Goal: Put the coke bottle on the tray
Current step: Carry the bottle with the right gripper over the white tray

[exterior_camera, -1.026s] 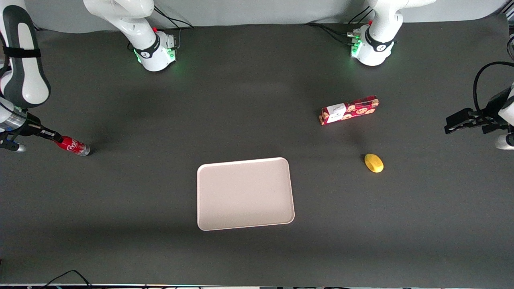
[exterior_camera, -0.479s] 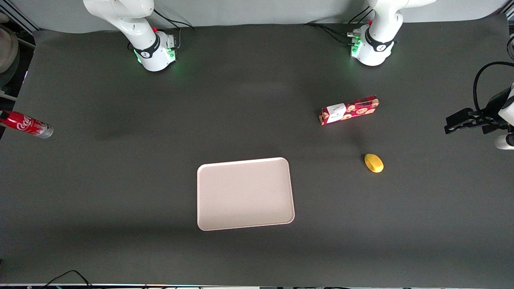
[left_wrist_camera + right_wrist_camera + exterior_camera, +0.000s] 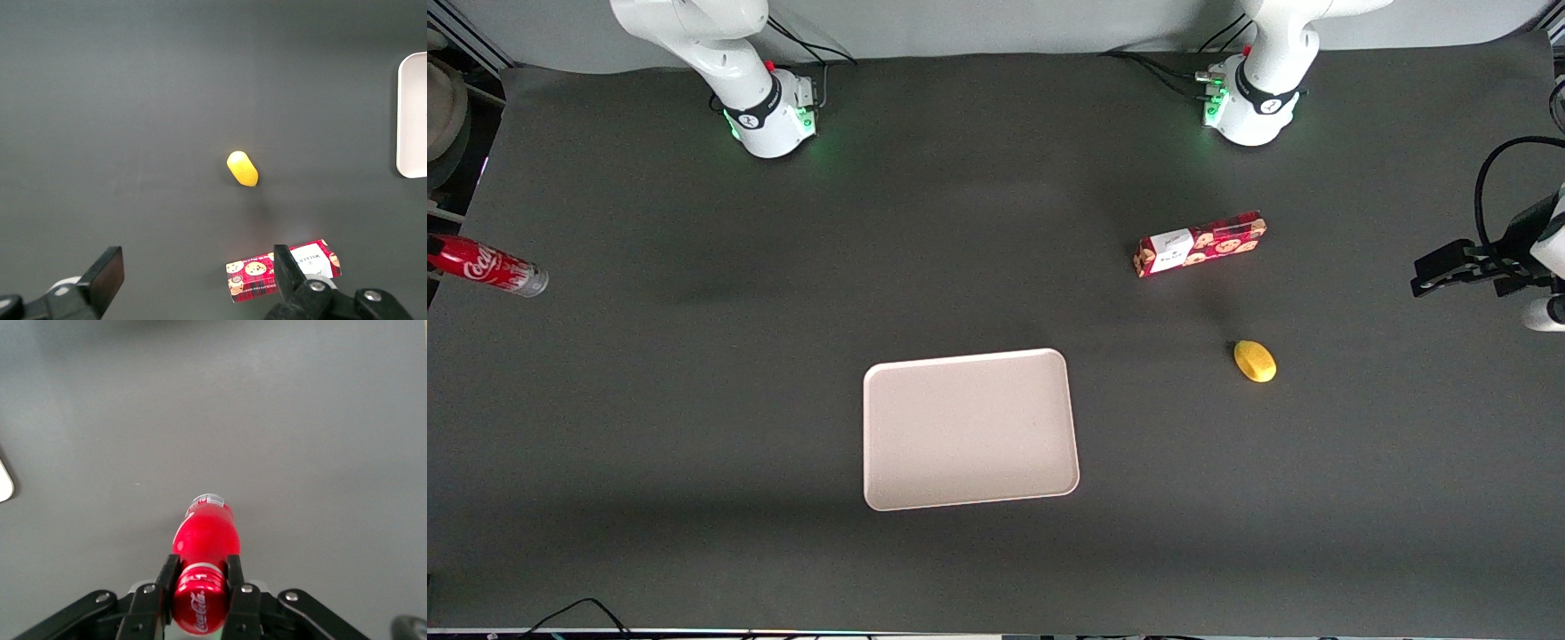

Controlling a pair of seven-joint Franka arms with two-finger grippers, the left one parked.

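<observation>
My slim red coke bottle (image 3: 486,265) has risen off the desk (image 3: 694,400).
My tool (image 3: 200,587) grips its neck; the pale pinkish-beige rectangular tray (image 3: 969,429) lies well apart from it.

We saw the coke bottle (image 3: 203,550) as glossy red with a silvery base (metallic-looking), pinched between the gripper's (image 3: 202,589) matt black fingers (image 3: 166,580). The tray (image 3: 969,429) looked smooth and matt; the table (image 3: 694,427) wore dull dark cloth.
</observation>
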